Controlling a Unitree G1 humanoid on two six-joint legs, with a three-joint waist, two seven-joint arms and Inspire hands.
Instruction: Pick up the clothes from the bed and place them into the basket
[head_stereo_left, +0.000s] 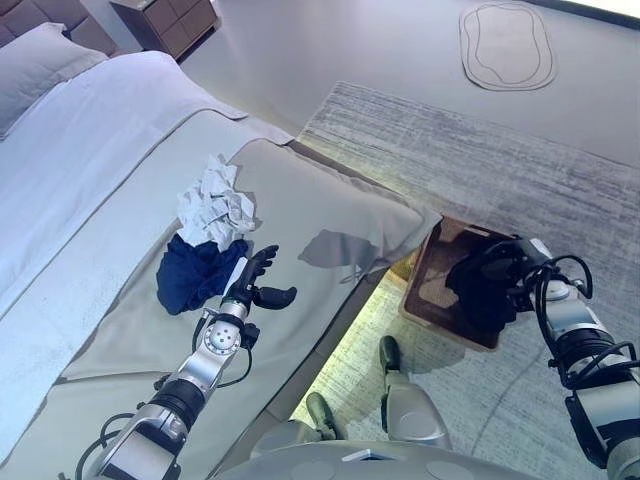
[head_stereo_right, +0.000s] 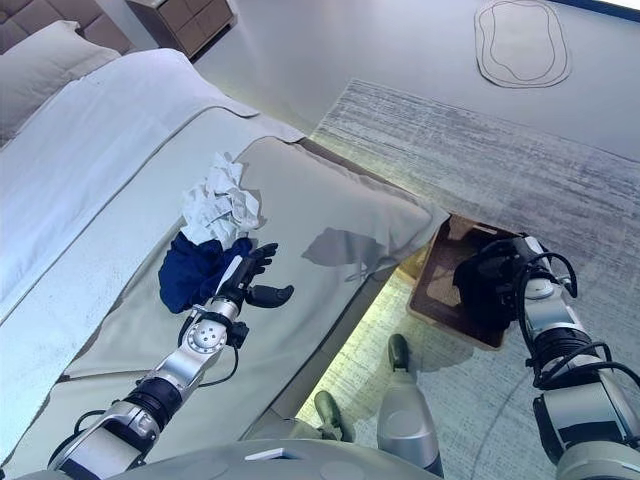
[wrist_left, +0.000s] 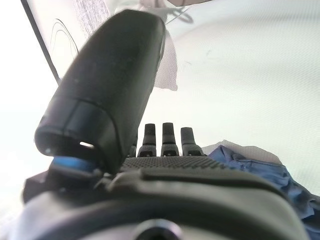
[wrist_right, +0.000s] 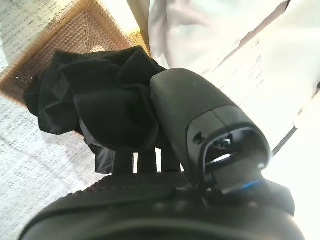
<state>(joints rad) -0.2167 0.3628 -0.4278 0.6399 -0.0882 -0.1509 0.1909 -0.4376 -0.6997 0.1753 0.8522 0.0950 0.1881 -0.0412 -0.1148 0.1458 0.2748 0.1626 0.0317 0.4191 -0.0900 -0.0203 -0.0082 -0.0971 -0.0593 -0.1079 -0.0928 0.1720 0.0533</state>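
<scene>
Bed (head_stereo_left: 330, 215), navy garment (head_stereo_left: 192, 272) and white crumpled garment (head_stereo_left: 216, 203) touching

A grey rug (head_stereo_left: 480, 160) covers the floor beside the bed.

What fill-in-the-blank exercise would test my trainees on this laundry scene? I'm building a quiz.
1. The right hand is shut on a ____ garment.
2. That garment hangs over the brown ____ on the rug.
3. On the bed, the white crumpled cloth lies beside a dark ____ garment.
4. The left hand, next to those clothes, is ____.

Answers: black; basket; blue; open
</scene>
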